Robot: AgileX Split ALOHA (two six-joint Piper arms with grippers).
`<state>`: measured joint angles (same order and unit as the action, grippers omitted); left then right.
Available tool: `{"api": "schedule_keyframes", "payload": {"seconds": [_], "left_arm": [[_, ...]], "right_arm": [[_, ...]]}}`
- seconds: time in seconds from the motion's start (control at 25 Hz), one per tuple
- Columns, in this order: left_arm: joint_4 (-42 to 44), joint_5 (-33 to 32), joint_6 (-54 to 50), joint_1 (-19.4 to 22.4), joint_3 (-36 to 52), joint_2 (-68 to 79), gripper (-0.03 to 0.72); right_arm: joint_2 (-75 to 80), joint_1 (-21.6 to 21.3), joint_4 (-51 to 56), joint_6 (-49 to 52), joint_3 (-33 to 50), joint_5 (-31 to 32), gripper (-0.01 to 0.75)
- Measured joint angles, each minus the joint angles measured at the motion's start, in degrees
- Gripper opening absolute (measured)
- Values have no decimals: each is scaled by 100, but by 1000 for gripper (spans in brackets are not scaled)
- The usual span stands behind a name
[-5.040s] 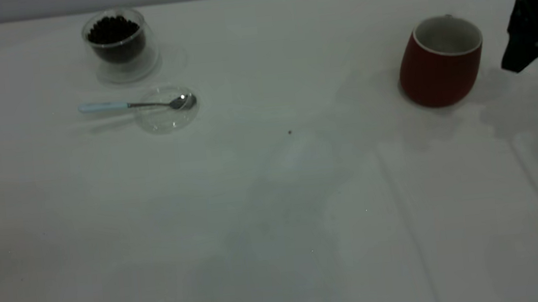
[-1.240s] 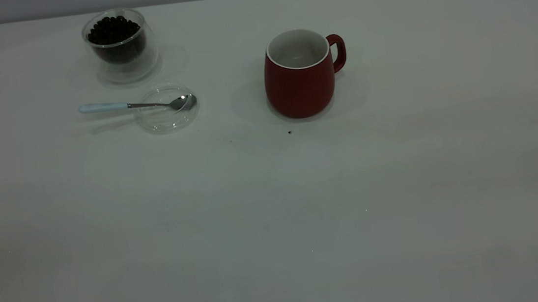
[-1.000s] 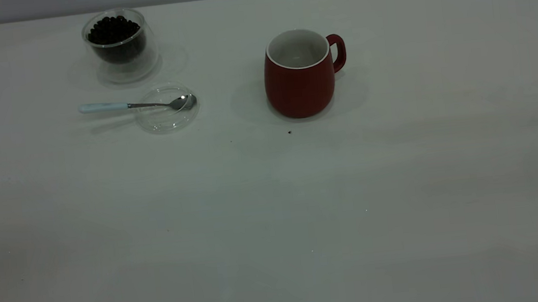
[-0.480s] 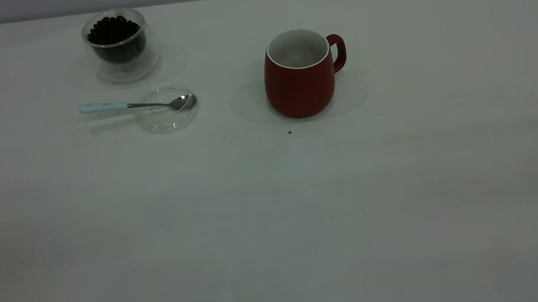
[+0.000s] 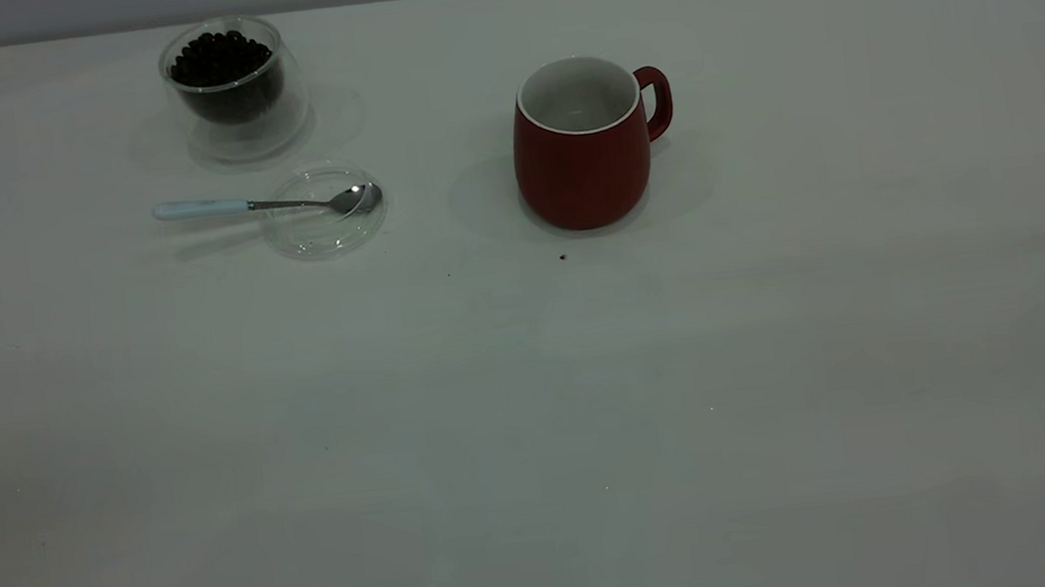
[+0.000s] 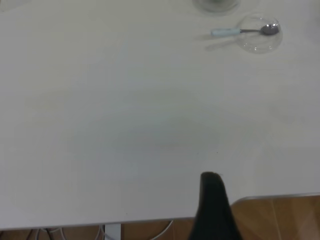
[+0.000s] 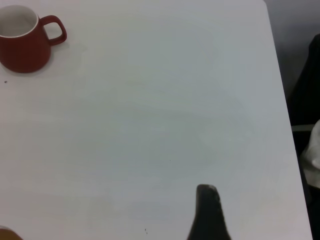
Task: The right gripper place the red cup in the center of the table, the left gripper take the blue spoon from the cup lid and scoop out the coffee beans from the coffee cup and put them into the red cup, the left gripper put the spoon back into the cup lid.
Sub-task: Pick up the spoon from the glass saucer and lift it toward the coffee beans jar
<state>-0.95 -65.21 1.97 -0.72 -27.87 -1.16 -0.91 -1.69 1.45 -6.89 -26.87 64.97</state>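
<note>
The blue spoon (image 5: pixel 265 204) lies with its metal bowl inside the cup lid (image 5: pixel 324 211) and its pale handle sticking out over the lid's rim onto the surface (image 5: pixel 533 407), pointing away from the red cup (image 5: pixel 581 149). Its long axis runs roughly along the line from lid to red cup, so the handle is the end farthest from that cup. The lid sits just in front of the coffee cup (image 5: pixel 232 84), which stands apart from it and is filled with coffee beans (image 5: pixel 219 60).

The red cup stands upright near the middle of the surface, well to the side of the lid, handle turned away from it, its white inside showing no beans. By that, the placing step looks done and the spoon pickup is the step in hand.

Neither arm shows in the exterior view. In the left wrist view a single dark finger of the left hand (image 6: pixel 214 207) hangs over the near edge of the surface, with the spoon (image 6: pixel 242 31) and lid (image 6: pixel 259 35) far ahead and off to one side; the spoon lies crosswise to the line of approach. Whether that hand is wide or narrow I cannot tell. The right hand (image 7: pixel 209 214) likewise shows one dark finger, well apart from the red cup (image 7: pixel 25 40), and its spread cannot be told either. The left hand appears the nearer one to the spoon.
</note>
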Motion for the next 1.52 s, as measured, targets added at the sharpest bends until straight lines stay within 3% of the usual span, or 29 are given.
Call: {"api": "schedule_keyframes", "payload": {"seconds": [0.76, 0.88, 1.2, 1.52], "left_arm": [[22, 8, 0, 0, 0, 0, 588], [95, 298, -260, 0, -162, 116, 588], [-215, 1170, -1145, 0, -1167, 2376, 588], [-839, 2119, -1162, 0, -1272, 4946, 588]], "right_arm": [[0, 0, 0, -17, 0, 0, 588], [0, 0, 0, -17, 0, 0, 588], [0, 0, 0, -19, 0, 0, 588], [0, 0, 0, -19, 0, 0, 588]]}}
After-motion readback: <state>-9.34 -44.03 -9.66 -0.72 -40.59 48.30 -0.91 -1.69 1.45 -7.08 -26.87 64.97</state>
